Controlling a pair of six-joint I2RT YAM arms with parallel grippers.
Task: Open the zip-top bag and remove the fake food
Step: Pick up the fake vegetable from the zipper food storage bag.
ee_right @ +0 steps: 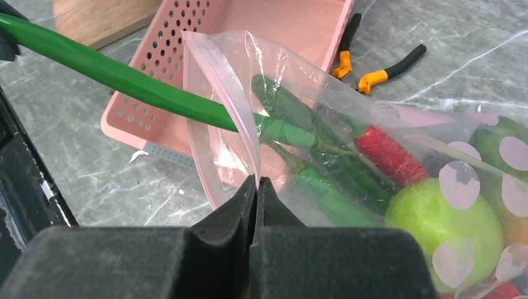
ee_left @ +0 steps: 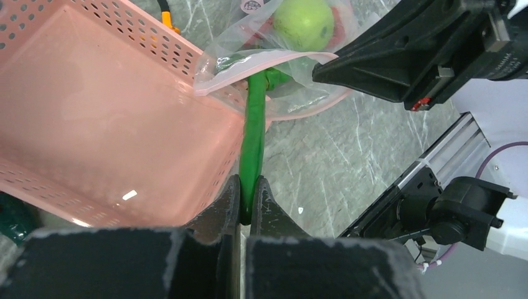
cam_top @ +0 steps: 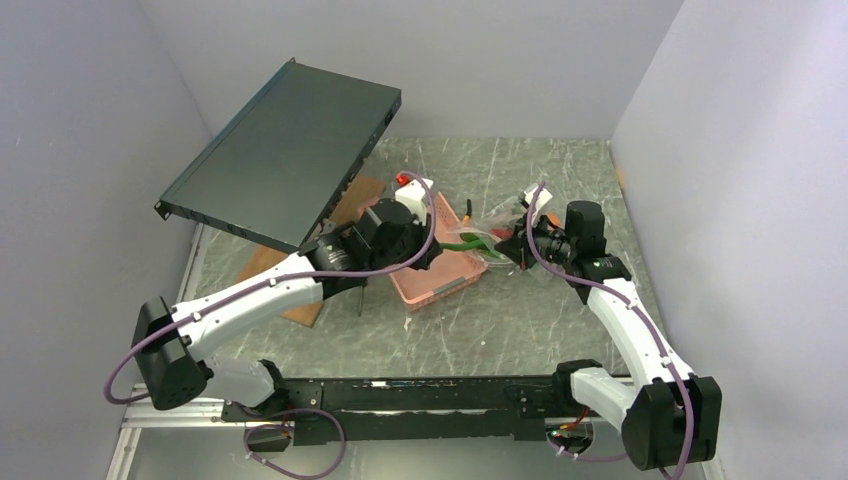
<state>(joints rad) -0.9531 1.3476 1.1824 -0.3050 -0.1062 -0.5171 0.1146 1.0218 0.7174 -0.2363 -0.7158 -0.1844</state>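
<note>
Far to the left of the pink basket [cam_top: 440, 280], you see a dark flat metal case [cam_top: 285, 150] that leans tilted above the counter [cam_top: 520, 320]. A wooden board [ee_right: 106, 18] lies on the counter at the basket's left side.

Your left gripper [ee_left: 249, 199] is above the basket. Its fingers are pressed onto one end of a long green pod [ee_left: 254, 143] and pinch it tightly. From there the pod goes across the basket's right-hand rim, and its other end is inside the mouth of the zip-top bag [ee_right: 215, 143].

The bag is just to the right of the basket, and its open edge reaches over the basket's rim. The pink zip strip [ee_right: 218, 68] is parted where the pod goes in. Inside the clear plastic you can see more green pods, a red piece [ee_right: 389, 156] and a lime-green apple [ee_right: 423, 212], all on the side away from the basket.

Pliers with black and orange handles [ee_right: 398, 61] lie on the counter near the basket's far side.

Your right gripper [ee_right: 256, 187] is to the right of the basket, at the bag. Its fingers are closed together on the plastic of the bag's edge, just below the zip strip.
</note>
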